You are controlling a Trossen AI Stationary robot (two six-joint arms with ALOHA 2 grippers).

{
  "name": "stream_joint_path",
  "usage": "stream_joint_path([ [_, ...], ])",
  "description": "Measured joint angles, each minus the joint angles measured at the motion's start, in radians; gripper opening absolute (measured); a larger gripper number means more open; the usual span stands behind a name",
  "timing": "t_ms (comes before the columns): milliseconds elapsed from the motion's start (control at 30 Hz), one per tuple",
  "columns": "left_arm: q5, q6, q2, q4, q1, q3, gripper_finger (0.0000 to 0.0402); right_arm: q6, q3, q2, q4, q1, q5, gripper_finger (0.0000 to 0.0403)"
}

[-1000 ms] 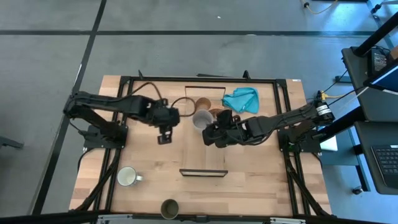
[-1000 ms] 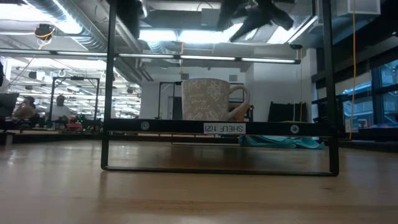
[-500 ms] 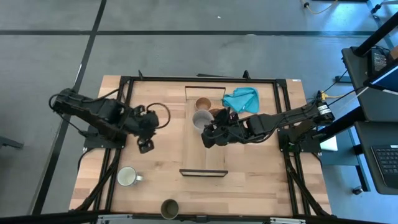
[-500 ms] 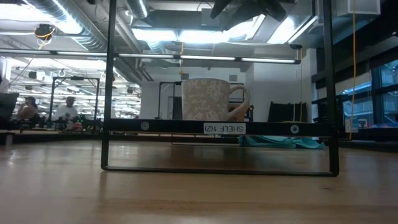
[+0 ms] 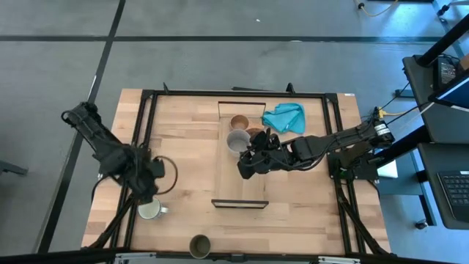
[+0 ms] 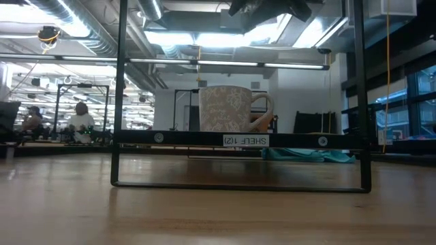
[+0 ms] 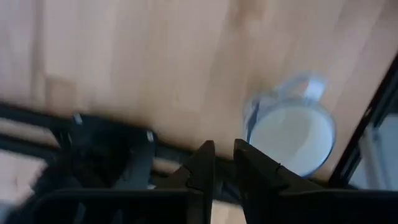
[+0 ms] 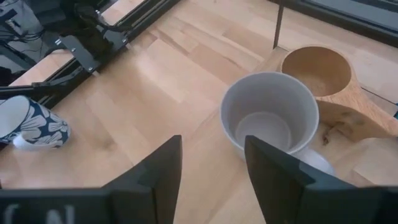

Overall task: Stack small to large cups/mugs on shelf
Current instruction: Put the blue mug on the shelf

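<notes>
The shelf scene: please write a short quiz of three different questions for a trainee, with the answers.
1. True or false: the grey mug and the wooden cup stand on the shelf.
2. Which tool hovers near the pale mug? A) the left tool B) the right tool
3. Fill in: the teal cloth lies beside the shelf's ____ end.

Key: 1 true; 2 A; 3 far.

left gripper (image 7: 224, 163) fingers nearly together, right gripper (image 8: 211, 163) partly open
</notes>
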Motion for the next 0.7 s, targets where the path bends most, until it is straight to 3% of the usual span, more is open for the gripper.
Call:
stream_joint_path([
  [333, 0.015, -0.185, 0.000, 0.194, -0.211, -0.151, 0.0057, -0.025, 0.000, 0.000, 0.006, -0.005, 0.000, 0.0177],
  [700, -0.069, -0.278, 0.000, 0.186, -0.299, -0.159, 0.0122, -0.030, 0.000, 0.000, 0.013, -0.027, 0.000, 0.0177],
])
